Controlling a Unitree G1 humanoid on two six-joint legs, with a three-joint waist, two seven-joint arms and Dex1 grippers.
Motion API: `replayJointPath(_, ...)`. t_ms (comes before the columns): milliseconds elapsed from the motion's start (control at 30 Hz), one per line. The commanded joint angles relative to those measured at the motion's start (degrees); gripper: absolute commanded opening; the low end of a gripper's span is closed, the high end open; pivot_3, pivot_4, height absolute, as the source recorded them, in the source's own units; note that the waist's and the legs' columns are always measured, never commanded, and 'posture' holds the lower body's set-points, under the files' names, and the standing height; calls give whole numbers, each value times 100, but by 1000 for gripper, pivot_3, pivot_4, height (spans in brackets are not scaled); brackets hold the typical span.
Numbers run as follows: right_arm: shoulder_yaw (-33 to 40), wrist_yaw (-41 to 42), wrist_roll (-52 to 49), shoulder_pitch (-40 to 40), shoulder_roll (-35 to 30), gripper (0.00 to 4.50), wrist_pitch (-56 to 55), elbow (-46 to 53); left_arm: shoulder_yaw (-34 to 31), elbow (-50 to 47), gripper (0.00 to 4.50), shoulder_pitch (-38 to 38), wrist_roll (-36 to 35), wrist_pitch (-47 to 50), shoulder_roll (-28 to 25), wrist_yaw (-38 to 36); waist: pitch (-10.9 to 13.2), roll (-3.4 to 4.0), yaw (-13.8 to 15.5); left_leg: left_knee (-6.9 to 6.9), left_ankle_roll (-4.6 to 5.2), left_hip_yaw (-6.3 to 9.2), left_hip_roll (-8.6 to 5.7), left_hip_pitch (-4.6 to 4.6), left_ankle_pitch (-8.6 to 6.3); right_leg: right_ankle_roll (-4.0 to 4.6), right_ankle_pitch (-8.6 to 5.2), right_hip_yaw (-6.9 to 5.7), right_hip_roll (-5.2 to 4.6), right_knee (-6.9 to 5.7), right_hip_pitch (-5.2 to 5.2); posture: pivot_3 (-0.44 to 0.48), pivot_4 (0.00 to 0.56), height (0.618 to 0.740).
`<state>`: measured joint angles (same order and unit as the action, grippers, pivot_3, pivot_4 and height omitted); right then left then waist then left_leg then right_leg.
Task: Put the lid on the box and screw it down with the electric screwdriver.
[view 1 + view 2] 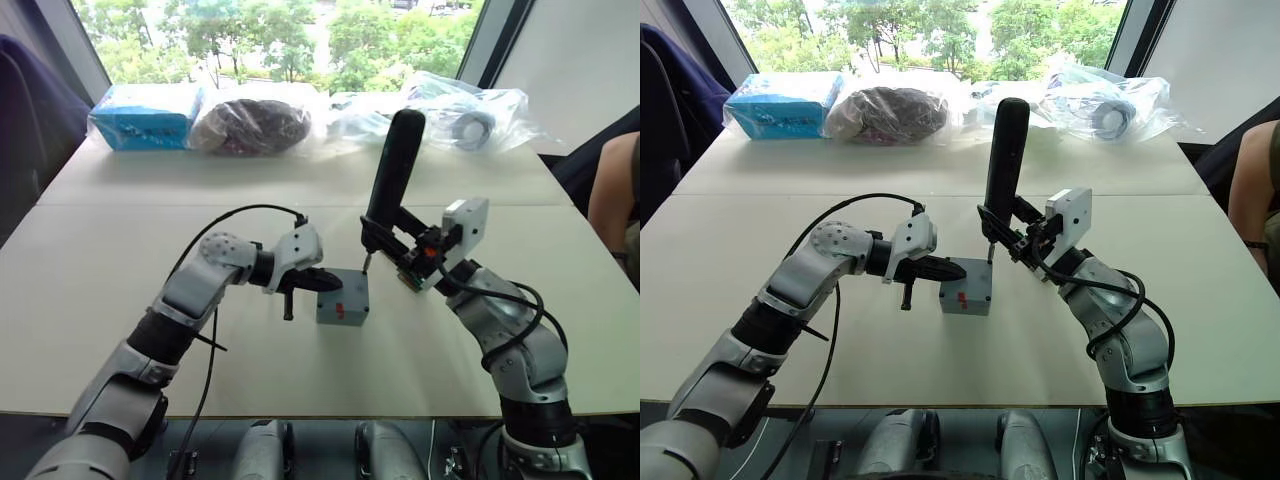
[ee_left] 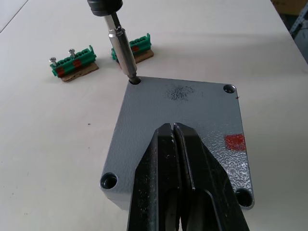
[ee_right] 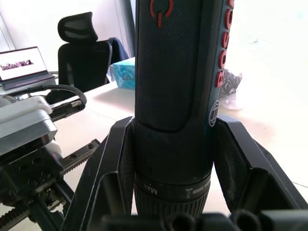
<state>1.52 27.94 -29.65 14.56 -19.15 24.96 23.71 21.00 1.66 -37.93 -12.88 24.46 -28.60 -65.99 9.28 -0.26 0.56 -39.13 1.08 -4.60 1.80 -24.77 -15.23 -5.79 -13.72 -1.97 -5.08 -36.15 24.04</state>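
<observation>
Right gripper [image 3: 173,159] clamped on the electric screwdriver [image 1: 392,172], held upright, bit in a corner screw hole of the lid [image 2: 192,125]. Left gripper [image 2: 174,168] with fingers together, pressing down on the lid, seated on the box [image 1: 342,310] mid-table.

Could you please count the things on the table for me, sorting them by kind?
Grey box with lid: 1
Electric screwdriver: 1
Green terminal pieces: 2
Blue packet: 1
Clear plastic bags: at least 2
Total: at least 7
</observation>
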Motion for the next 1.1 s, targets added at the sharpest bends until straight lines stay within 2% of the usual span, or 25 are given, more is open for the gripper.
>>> replayJointPath(33, -337, 107, 146, -211, -36, 1773, 121, -76, 66, 52, 0, 77, 132, 46, -30, -7, -1, -2, -4, 5, 2, 0, 2, 23, -1, 1, -2, 0, 1, 4, -21, 0, 150, 740)
replayJointPath(133, -339, 114, 168, -216, -26, 1773, 106, -78, 62, 54, 0, 78, 139, 45, -26, -12, -2, -4, -13, 10, 12, 1, 4, 57, -8, 24, -18, 0, 1, 6, -51, 0, 150, 740)
replayJointPath(300, -336, 122, 181, -217, -18, 1773, 105, -78, 60, 54, 0, 79, 144, 45, -23, -15, -3, -5, -13, 10, 12, 1, 5, 58, -8, 26, -20, 0, 0, 5, -52, 0, 150, 740)
replayJointPath(467, -486, -364, 561, -291, 100, 1773, 393, -621, 77, 158, 0, 125, 169, 16, 25, 30, -33, -17, -16, 11, 12, 1, 5, 66, -8, 27, -20, 1, 0, 5, -59, 0, 150, 740)
replayJointPath(967, -507, -402, 598, -300, 122, 1773, 384, -641, 59, 175, 0, 132, 200, 4, 47, 15, -100, -42, -1, 19, 23, 1, 15, 93, -16, 62, -40, 1, -7, 6, -81, 0, 150, 740)
replayJointPath(1100, -726, -228, 595, -691, 197, 1773, 181, -587, 74, 189, 0, 200, 248, -46, 49, 70, -129, -52, 3, 23, 23, 1, 17, 94, -17, 63, -41, 1, -8, 7, -81, 0, 150, 740)
